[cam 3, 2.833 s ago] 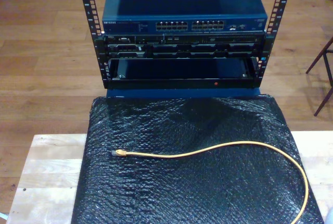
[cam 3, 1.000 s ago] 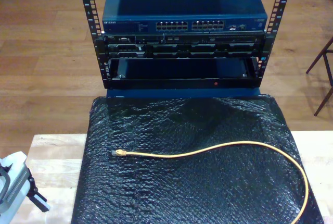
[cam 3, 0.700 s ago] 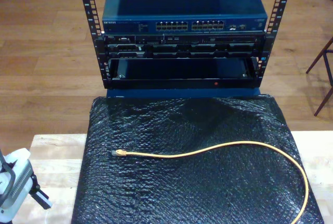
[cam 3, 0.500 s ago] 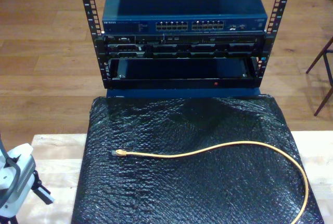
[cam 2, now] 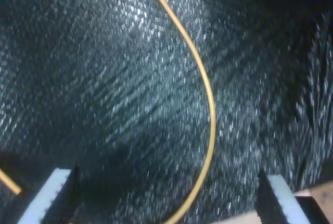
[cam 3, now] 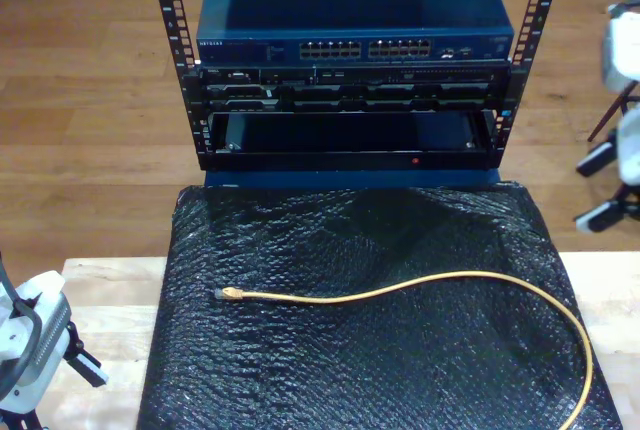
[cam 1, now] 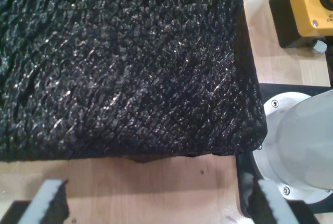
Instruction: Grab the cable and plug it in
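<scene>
The yellow-orange cable point(cam 3: 400, 288) lies loose on a black bubble-textured mat point(cam 3: 350, 380) that covers most of the wooden counter point(cam 3: 100, 290). Its clear plug point(cam 3: 228, 293) rests on the mat toward the exterior view's left. From there the cord runs across to the exterior view's right, arches gently, then bends round and heads down to that view's lower edge. Nothing is touching it. My first pincer point(cam 1: 158, 203) stands wide, its two padded fingertips point(cam 1: 49, 203) far apart with nothing between them. It hangs over bare counter just off a corner of the mat, near a pale round arm base point(cam 1: 307, 140) and a yellow box with a red button point(cam 1: 307, 5). My second pincer point(cam 2: 166, 198) is likewise spread wide and empty, held above the mat, with a curved stretch of the cable point(cam 2: 208, 94) lying below it and apart from both fingers. In the exterior view a pale arm point(cam 3: 30, 350) sits at the lower left over the counter, beside the mat, and another arm point(cam 3: 620, 140) shows at the right edge. Beyond the mat stands a rack point(cam 3: 170, 50) carrying a blue network switch point(cam 3: 350, 10) with two blocks of ports point(cam 3: 365, 49) facing the counter.
</scene>
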Motion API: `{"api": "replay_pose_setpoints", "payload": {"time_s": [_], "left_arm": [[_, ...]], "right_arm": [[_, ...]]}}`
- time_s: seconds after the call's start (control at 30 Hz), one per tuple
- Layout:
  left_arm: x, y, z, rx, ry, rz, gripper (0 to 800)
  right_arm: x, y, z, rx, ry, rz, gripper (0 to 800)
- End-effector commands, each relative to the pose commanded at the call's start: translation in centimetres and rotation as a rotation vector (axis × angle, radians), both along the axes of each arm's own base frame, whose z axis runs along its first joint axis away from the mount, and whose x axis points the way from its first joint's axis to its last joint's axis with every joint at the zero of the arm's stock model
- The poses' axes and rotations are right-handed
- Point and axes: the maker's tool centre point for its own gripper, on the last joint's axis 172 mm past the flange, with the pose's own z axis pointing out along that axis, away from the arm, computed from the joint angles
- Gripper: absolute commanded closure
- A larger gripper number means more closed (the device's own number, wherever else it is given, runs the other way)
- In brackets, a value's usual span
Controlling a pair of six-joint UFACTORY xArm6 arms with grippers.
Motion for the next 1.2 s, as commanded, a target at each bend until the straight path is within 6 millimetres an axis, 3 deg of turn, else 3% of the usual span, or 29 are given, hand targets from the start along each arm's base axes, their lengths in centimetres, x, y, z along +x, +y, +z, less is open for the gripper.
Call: {"api": "replay_pose_setpoints", "payload": {"time_s": [0.33, 0.57, 0.87, 1.2], "left_arm": [[0.1, 0.0, 0.0, 0.009, 0.013, 0.025, 0], [0.3, 0.2, -0.3, 0.013, 0.012, 0.031, 0], [0.4, 0.3, -0.4, 0.017, 0.008, 0.034, 0], [0.4, 0.2, -0.4, 0.016, 0.009, 0.032, 0]], "right_arm": [[2.0, 5.1, -1.0, -0.016, -0.032, 0.032, 4], [2.1, 8.4, -2.4, -0.026, -0.035, 0.095, 6], [3.6, 13.5, -6.6, -0.055, -0.055, 0.175, 6], [2.6, 19.2, -9.1, -0.065, -0.068, 0.269, 7]]}}
